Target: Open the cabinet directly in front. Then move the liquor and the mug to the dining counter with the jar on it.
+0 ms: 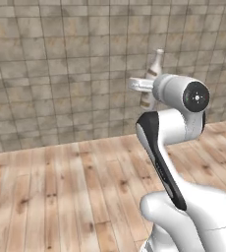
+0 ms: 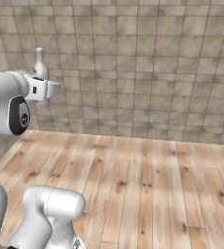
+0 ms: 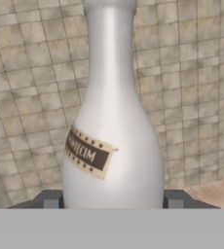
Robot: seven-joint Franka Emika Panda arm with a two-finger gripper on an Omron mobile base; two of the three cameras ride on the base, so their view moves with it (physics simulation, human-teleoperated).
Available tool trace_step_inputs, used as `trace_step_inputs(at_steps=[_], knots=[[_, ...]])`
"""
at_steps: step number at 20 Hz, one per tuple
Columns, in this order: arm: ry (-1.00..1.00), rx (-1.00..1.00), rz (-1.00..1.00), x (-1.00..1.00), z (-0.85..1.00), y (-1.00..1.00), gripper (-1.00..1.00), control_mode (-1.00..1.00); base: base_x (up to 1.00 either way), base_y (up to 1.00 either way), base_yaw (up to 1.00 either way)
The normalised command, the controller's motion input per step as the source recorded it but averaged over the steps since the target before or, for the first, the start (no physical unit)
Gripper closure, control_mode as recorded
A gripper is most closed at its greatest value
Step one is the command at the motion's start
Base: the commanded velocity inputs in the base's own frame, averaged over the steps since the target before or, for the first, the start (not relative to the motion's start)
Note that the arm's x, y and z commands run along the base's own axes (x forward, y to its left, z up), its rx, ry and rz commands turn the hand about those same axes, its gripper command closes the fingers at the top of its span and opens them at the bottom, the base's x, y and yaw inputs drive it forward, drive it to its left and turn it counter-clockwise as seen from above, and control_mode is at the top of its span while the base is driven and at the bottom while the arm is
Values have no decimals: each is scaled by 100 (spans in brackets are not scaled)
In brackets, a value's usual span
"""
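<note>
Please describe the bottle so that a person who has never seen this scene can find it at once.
Look at the tiled wall above the wooden floor, then at the end of the white arm. There the liquor stands upright in the air between the jaws of the gripper. It is a slim whitish bottle with a long neck and a tan label.

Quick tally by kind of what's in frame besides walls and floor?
Bottles: 1, the liquor, upright, tan label, held between the fingers of the tool
Mugs: 0
Jars: 0
Total: 1
</note>
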Motion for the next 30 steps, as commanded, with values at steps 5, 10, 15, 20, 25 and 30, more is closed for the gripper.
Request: trace_step_inputs(at_steps=[5, 10, 15, 20, 25, 30], knots=[[0, 0, 0, 0, 0, 0, 100, 100, 99, 0, -56], [0, 0, 0, 0, 0, 0, 100, 100, 69, 4, -78], [0, 0, 0, 0, 0, 0, 100, 100, 41, 8, -87], [0, 0, 0, 0, 0, 0, 100, 100, 32, 13, -90], [0, 0, 0, 0, 0, 0, 100, 100, 72, 41, -70], [0, 0, 0, 0, 0, 0, 100, 100, 100, 88, -24]])
